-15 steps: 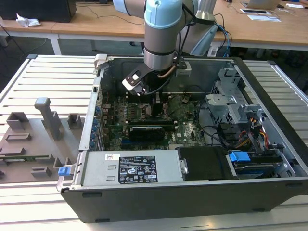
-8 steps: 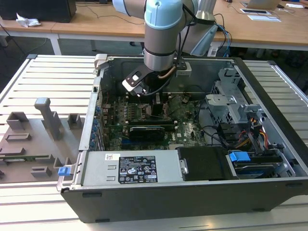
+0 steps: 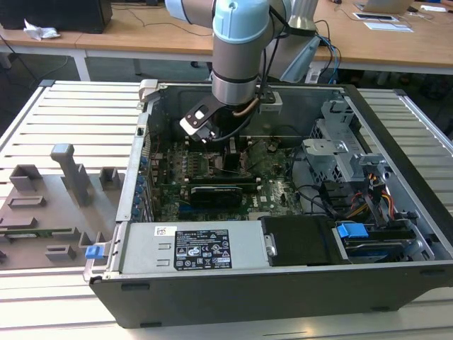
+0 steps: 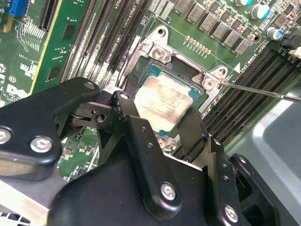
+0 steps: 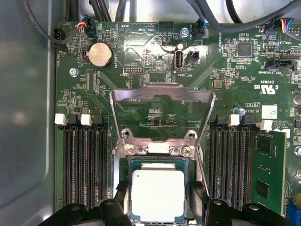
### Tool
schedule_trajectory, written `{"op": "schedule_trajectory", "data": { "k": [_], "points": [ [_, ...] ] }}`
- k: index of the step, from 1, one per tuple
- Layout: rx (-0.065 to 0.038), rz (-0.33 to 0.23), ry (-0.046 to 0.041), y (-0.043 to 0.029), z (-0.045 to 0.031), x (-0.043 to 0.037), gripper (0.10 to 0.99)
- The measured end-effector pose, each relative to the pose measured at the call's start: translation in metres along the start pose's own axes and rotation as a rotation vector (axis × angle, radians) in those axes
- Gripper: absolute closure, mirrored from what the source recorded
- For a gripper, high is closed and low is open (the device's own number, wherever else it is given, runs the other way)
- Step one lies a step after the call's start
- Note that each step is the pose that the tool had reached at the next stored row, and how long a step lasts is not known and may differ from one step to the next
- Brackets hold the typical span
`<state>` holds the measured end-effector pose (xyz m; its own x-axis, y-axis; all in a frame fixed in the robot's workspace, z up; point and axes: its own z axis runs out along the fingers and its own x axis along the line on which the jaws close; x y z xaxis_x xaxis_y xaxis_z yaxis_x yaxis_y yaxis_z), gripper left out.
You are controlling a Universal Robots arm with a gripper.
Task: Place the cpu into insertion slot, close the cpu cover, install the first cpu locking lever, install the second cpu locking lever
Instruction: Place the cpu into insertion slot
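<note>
The cpu (image 4: 164, 101) lies flat and square inside the insertion slot (image 4: 183, 68), its dull silver top facing up and a narrow rim of green substrate showing around it in both wrist views. It looks seated or very nearly so, so I judge the step in hand to be the placing itself. Doing that well means keeping the chip level, its edges parallel to the black frame, and avoiding any sideways slide across the contacts beneath. Any letting go should be straight and gentle, so that the chip is not dragged or tipped.

The gripper (image 5: 159, 190) straddles the chip, spread to about the chip's own width. Whether it is pinching the edges or standing just free of them I cannot tell.

Behind the socket the cpu cover (image 5: 162, 92) is swung up on its hinge, clear of the chip. One thin locking lever (image 4: 256, 90) stands out to the side, unlatched. Long black memory slots (image 5: 82, 165) flank the socket. In the exterior view the arm (image 3: 237, 49) reaches down into the open computer case (image 3: 233, 283).
</note>
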<state>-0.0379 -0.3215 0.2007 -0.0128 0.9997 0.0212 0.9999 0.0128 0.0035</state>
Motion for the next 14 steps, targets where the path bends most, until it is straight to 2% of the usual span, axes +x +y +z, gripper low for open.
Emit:
{"op": "schedule_trajectory", "data": {
  "k": [4,10,11,13,14],
  "points": [
    [0.000,0.000,0.0003,0.0001,-0.0073,0.0003,0.467],
    [0.001,-0.001,-0.0001,0.0010,-0.0106,0.0055,0.467],
    [0.001,-0.001,0.0000,0.0011,-0.0115,0.0057,0.482],
    [0.000,-0.001,0.0004,0.0008,-0.0122,0.0058,0.612],
    [0.000,-0.001,0.0004,0.0004,-0.0122,0.0058,0.612]
  ]
}}
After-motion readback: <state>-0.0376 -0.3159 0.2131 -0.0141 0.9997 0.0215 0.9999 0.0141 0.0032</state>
